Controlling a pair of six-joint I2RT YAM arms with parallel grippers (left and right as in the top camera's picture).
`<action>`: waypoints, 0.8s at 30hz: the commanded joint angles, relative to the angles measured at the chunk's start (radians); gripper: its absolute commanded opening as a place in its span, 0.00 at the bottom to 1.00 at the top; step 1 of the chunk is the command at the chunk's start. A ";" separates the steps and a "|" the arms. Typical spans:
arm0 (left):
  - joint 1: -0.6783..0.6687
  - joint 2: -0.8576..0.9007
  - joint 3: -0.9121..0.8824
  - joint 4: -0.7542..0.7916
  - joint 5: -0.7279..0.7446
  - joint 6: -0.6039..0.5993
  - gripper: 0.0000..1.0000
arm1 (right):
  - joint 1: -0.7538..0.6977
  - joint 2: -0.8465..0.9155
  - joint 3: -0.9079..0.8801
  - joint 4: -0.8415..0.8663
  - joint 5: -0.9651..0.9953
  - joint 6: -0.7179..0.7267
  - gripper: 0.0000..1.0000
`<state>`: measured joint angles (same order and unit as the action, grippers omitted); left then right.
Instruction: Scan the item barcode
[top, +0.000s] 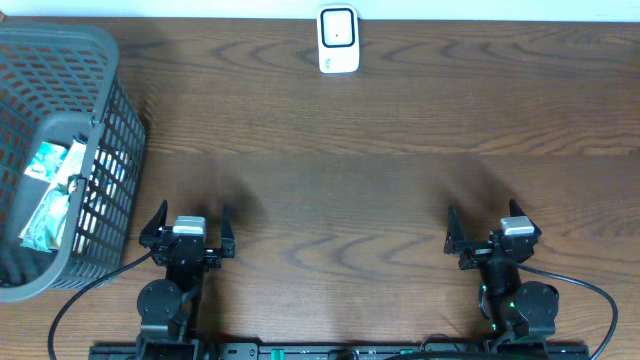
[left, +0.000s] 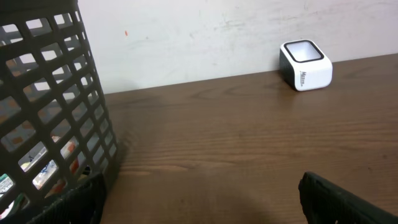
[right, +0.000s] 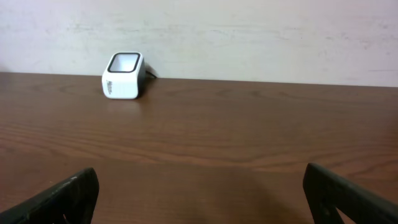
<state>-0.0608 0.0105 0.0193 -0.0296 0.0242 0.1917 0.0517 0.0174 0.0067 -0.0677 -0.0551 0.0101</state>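
Overhead, by size: dark brown wooden desk (top: 380, 180); grey plastic lattice basket (top: 118, 150) at left edge; left gripper (top: 193, 212) and right gripper (top: 483, 215) at front edge, both spread wide, holding nothing; teal-and-white packets (top: 52, 195) inside basket, just left of left gripper, long side roughly front-to-back, nearer left arm; small white box scanner (top: 338, 40) at far edge, centre.

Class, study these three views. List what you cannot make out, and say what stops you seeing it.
The white-and-teal packets in the grey plastic mesh basket: overhead, no barcode shows; too small and partly behind the mesh wall.
The basket's left side: cut off by the left edge overhead, by the top and left edges in the left wrist view.
Lettering on the white box-shaped scanner: both wrist views, too small to read.
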 joint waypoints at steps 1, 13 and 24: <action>-0.002 -0.005 -0.015 -0.044 -0.017 0.014 0.97 | 0.008 -0.004 -0.001 -0.004 -0.004 -0.004 0.99; -0.001 -0.005 -0.015 -0.044 -0.017 0.014 0.98 | 0.008 -0.004 -0.001 -0.004 -0.004 -0.004 0.99; -0.002 -0.005 -0.015 -0.044 -0.017 0.021 0.98 | 0.008 -0.004 -0.001 -0.004 -0.004 -0.004 0.99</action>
<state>-0.0608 0.0105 0.0193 -0.0296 0.0238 0.1963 0.0517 0.0174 0.0067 -0.0677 -0.0551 0.0101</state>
